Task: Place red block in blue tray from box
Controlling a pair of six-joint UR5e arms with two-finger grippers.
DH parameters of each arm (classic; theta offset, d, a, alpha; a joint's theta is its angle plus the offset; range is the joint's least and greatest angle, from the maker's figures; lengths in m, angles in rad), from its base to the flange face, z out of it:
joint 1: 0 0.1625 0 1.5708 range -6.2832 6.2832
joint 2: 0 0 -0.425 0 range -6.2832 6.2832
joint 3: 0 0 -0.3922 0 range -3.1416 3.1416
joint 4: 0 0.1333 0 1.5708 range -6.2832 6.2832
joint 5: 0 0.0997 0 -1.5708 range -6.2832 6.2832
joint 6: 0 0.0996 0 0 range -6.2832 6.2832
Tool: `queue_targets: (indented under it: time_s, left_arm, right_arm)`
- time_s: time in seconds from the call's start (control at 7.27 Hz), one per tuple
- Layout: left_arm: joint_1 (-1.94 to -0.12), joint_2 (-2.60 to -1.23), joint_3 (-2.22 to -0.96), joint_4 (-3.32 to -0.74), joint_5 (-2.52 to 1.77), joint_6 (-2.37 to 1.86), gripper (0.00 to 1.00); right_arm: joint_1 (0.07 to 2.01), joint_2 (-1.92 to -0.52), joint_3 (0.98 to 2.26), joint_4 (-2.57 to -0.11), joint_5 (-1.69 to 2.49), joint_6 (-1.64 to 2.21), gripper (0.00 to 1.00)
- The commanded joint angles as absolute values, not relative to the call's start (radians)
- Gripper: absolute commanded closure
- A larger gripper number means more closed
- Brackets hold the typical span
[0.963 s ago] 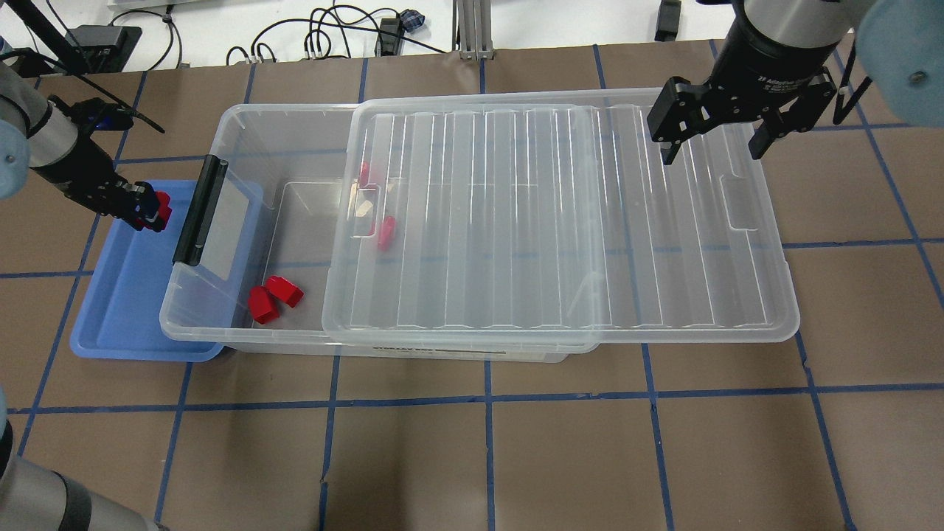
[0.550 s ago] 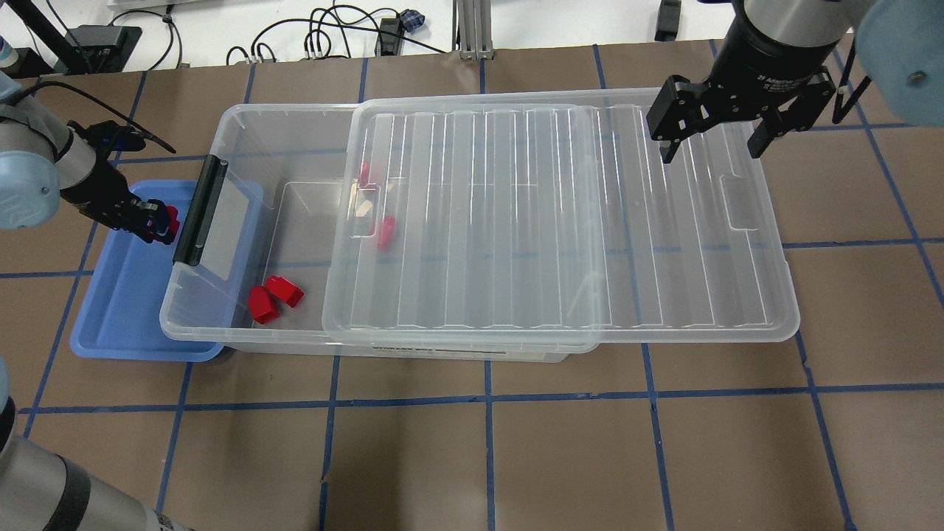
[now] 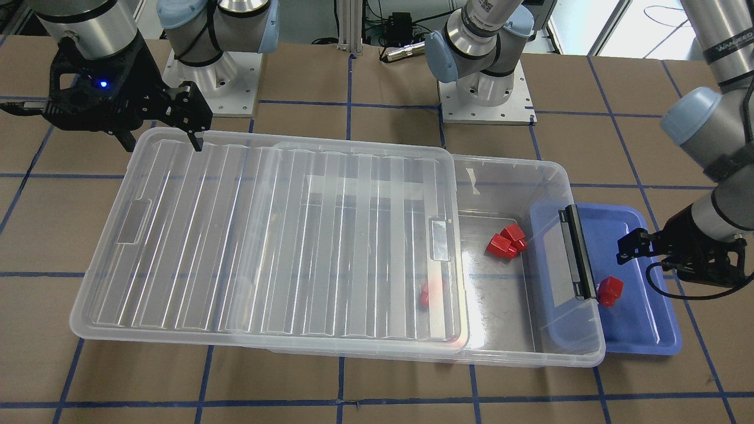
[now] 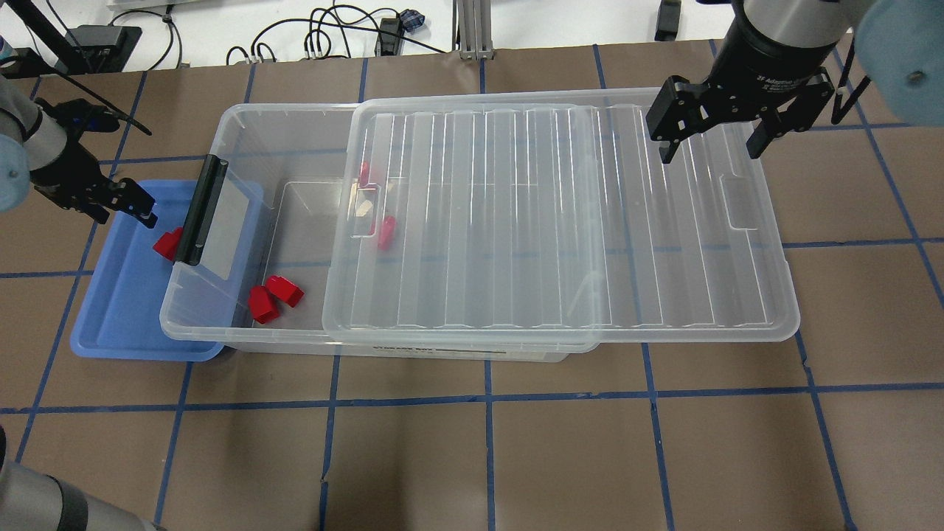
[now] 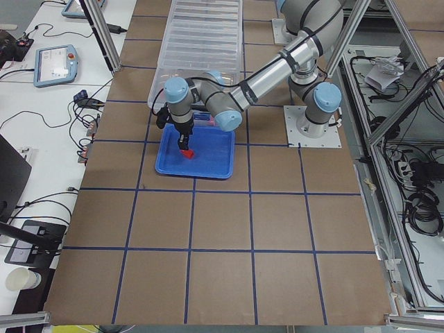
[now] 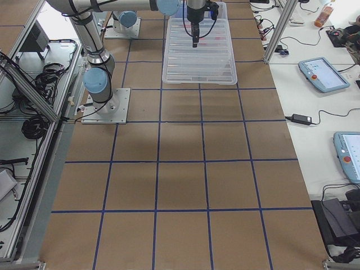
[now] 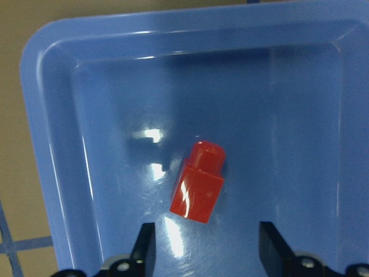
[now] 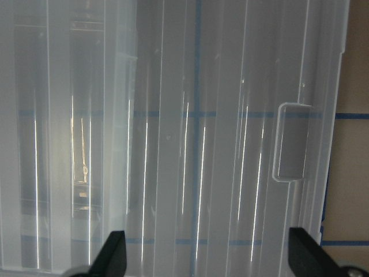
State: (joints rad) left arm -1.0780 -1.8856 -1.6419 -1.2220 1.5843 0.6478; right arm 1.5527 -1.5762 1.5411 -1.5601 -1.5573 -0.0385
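Observation:
A red block [image 4: 168,243] lies loose in the blue tray [image 4: 118,324], next to the box's black latch bar [image 4: 199,214]. It also shows in the left wrist view [image 7: 198,182] and the front view [image 3: 609,290]. My left gripper [image 7: 206,238] is open and empty, hovering just above the block over the tray [image 7: 57,173]. The clear box [image 4: 243,125] holds two red blocks [image 4: 273,299] in its open end. Two more blocks [image 4: 385,232] show through the lid [image 4: 553,221]. My right gripper [image 4: 713,147] is open and empty above the lid's far right part.
The ribbed lid is slid to the right and overhangs the box's right end. The box's latch end overlaps the blue tray's right side. Cables lie beyond the table's far edge [image 4: 332,37]. Brown table with blue grid lines lies in front [image 4: 487,442].
My left gripper has let go of the red block, which now lies in the blue tray, and has pulled back to the left. The right arm has not moved.

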Motion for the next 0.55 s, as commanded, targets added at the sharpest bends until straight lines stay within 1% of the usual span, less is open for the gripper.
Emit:
queue_targets:
  time_s: [0.0,0.14,0.41]
  left_arm:
    - [-1.177,-1.765,-1.502,-1.504,1.594,0.547,0.0]
    - [-1.254,-1.723,-1.482,-1.566,1.588,0.444,0.0]
    - [-1.395,-1.625,-1.483,-1.58,1.589,0.34,0.0]
  right_arm:
    - [1.517,-1.572,1.542,-1.562,-1.558,-0.046,0.0]
    - [1.446,-1.572,1.542,-1.559,-1.566,-0.072,0.0]
    - [1.298,-1.566,1.561,-1.568,-1.566,-0.192,0.0]
